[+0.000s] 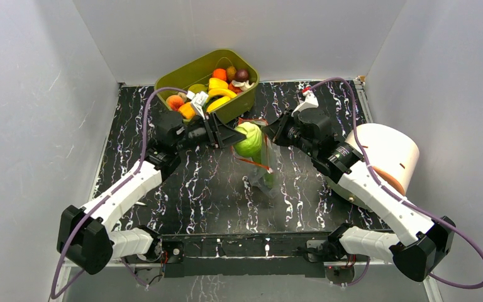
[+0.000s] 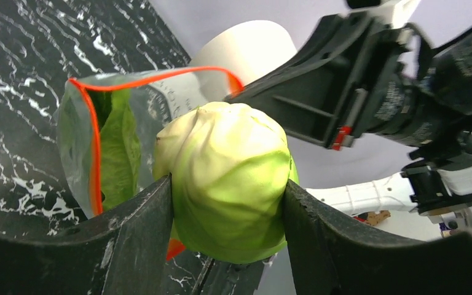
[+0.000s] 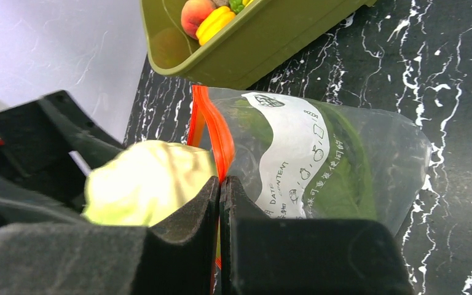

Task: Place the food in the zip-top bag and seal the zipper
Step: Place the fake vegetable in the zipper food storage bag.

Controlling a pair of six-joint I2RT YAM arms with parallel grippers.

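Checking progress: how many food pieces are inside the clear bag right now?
1: a green leaf inside the bag. The cabbage is outside its mouth, gripped by the left tool. More may be hidden.

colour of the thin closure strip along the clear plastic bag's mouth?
Red-orange; the closure strip shows best in the left wrist view, outlining the open mouth.
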